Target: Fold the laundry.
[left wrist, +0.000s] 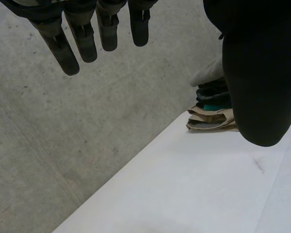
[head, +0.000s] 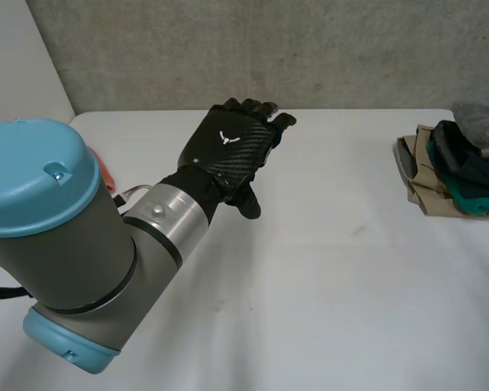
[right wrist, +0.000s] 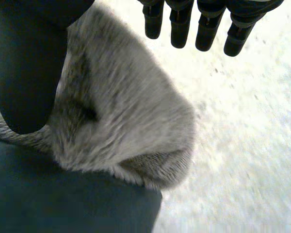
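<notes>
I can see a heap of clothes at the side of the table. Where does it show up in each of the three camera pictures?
Head view: the clothes pile sits at the table's edge, on the robot's right.
Left wrist view: it lies far off, just past the left hand's thumb, at the table's end.
Right wrist view: it is seen close up, beneath the right hand.
Shared landmark: the grey garment on top of the pile.
</notes>
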Robot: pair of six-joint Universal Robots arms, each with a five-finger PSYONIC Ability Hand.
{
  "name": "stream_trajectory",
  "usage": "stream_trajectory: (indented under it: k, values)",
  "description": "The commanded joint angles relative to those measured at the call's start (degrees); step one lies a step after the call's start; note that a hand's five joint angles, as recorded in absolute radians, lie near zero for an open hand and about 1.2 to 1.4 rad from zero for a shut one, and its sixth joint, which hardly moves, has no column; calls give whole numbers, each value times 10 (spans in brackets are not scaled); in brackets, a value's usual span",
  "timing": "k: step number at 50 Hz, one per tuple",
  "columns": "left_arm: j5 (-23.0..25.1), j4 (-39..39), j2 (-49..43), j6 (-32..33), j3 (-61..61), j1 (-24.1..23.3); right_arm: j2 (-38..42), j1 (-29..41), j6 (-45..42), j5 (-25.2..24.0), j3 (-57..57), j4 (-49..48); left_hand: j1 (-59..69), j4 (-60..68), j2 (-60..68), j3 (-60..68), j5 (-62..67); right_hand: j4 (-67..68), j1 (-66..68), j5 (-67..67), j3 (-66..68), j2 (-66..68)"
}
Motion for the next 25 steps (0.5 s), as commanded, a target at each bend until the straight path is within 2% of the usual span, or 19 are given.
stream_trajectory:
  k: [1,3,7,9,13,17,20,21,24,25]
  values:
    - [-1,-1,6,0,-2,-2,-102,-47,-143,23,66,183,0,-6,-7,-11,-18,-17,-30,-25,-18,-22]
    - [-1,-1,8,0,-2,-2,-124,-78,-205,53,81,228,0,-6,-7,-11,-18,-17,-30,-25,-18,-22]
    - [-1,-1,13,0,-2,-1,-148,-114,-265,123,81,263,0,-6,-7,-11,-18,-17,-30,-25,-18,-22]
    - [-1,-1,19,0,-1,-1,-163,-120,-277,156,76,255,0,-6,-7,-11,-18,-17,-30,-25,-18,-22]
    - [-1,-1,34,-1,1,1,-221,-120,-288,260,40,223,-2,-8,-9,-13,-19,-17,-30,-25,-18,-22]
    - [-1,-1,53,0,5,1,-256,-106,-277,318,37,161,-2,-8,-9,-13,-19,-17,-30,-25,-18,-22]
    - [-1,-1,69,1,9,4,-298,-66,-269,321,53,115,-2,-8,-9,-13,-19,-17,-30,-25,-18,-22]
    - [-1,-1,77,1,11,8,-334,-20,-256,316,74,83,-2,-8,-9,-13,-19,-17,-30,-25,-18,-22]
    - [-1,-2,87,3,13,17,-366,43,-234,300,110,37,-2,-8,-9,-13,-19,-17,-30,-25,-18,-22]
    - [-1,-4,92,4,13,31,-375,87,-220,279,136,7,-2,-8,-9,-13,-19,-17,-30,-25,-18,-22]
